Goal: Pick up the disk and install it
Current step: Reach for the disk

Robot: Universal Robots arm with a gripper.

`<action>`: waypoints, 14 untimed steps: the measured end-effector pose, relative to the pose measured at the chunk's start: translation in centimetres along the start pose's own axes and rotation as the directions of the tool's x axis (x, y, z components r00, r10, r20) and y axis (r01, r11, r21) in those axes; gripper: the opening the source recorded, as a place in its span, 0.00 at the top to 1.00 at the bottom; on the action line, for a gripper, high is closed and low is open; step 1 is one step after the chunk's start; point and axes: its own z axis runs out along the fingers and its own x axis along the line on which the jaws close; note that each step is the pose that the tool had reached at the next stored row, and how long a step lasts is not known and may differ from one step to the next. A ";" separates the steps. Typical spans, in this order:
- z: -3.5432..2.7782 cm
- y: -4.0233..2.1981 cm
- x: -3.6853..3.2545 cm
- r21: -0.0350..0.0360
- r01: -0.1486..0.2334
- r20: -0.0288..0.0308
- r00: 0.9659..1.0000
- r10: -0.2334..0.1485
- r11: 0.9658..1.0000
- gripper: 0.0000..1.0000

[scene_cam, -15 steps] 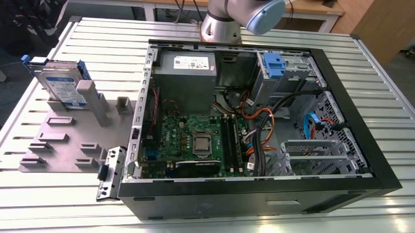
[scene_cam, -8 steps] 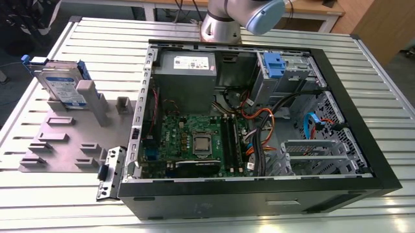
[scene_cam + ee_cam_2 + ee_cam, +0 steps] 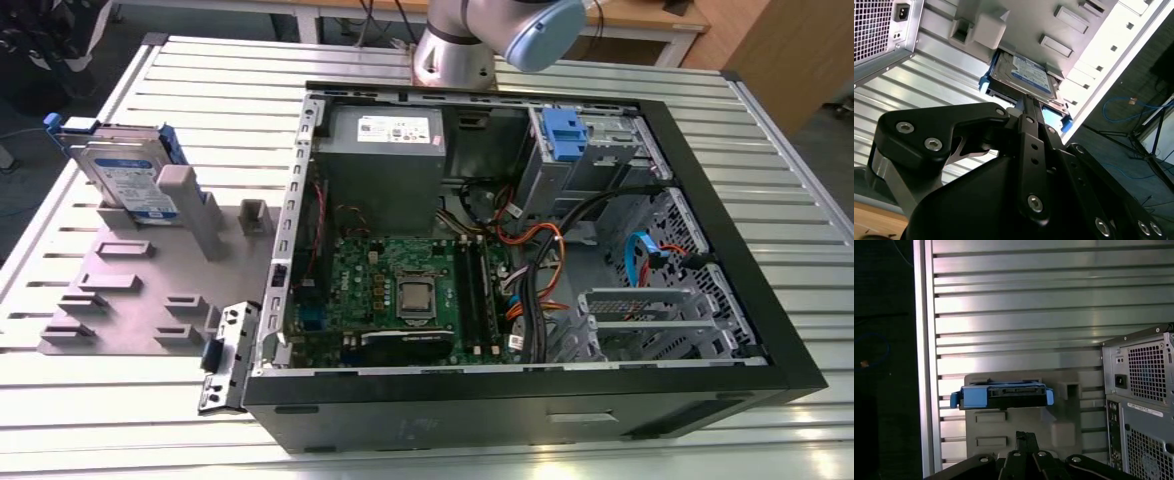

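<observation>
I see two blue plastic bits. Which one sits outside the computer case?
The disk, propped in the grey holder at the exterior view's left; the blue bracket sits inside the case.

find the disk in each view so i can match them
Exterior view: the disk stands on edge in the grey holder, far on the exterior view's left.
Second wrist view: disk label side showing, against the holder.
First wrist view: disk edge-on, blue rails facing.
Shared landmark: the grey holder.

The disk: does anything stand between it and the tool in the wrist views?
Nothing visible does. In the first wrist view the tool points at the disk, standing on edge in the grey holder, with an open gap between them.
</observation>
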 end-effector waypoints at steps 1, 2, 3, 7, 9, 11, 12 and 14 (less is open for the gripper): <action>-0.01 -0.01 0.17 0.000 0.000 0.000 1.000 0.000 1.000 0.89; -0.01 -0.02 0.32 0.000 0.000 0.000 1.000 0.000 1.000 0.89; -0.01 -0.04 0.48 0.000 0.000 0.000 1.000 0.000 1.000 0.89; -0.03 -0.08 1.12 0.000 0.000 0.000 1.000 0.000 1.000 0.89; -0.04 -0.10 1.41 0.000 0.000 0.000 1.000 0.000 1.000 0.89; -0.05 -0.13 1.69 0.000 0.000 0.000 1.000 0.000 1.000 0.89; -0.05 -0.14 1.83 0.000 0.000 0.000 1.000 0.000 1.000 0.89; -0.06 -0.16 2.13 0.000 0.000 0.000 1.000 0.000 1.000 0.89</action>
